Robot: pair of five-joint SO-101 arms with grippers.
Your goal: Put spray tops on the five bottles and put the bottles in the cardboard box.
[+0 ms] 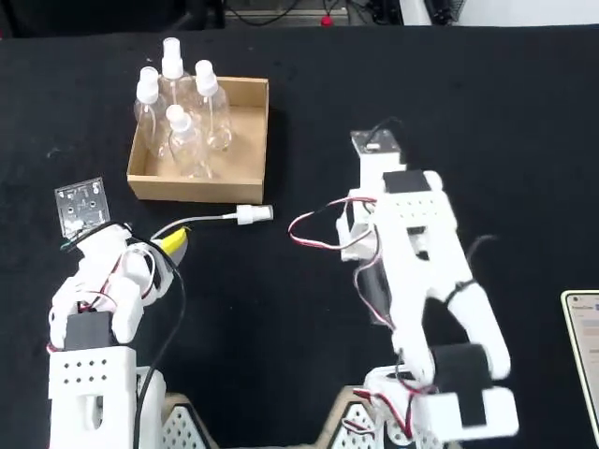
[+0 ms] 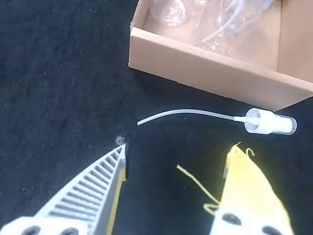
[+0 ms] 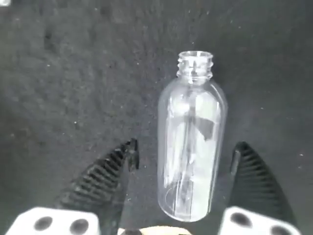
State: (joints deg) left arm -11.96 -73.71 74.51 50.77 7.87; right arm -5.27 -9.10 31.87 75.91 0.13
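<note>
The cardboard box stands at the back left and holds several clear bottles with white spray tops on. A loose spray top with its long tube lies on the black cloth just in front of the box. In the left wrist view the spray top lies beyond my open left gripper, in front of the box wall. In the high view my left gripper is near the tube's end. An uncapped clear bottle lies between the fingers of my open right gripper, untouched.
A clear square plate sits on the left arm. The right arm fills the table's middle right. A white device sits at the right edge.
</note>
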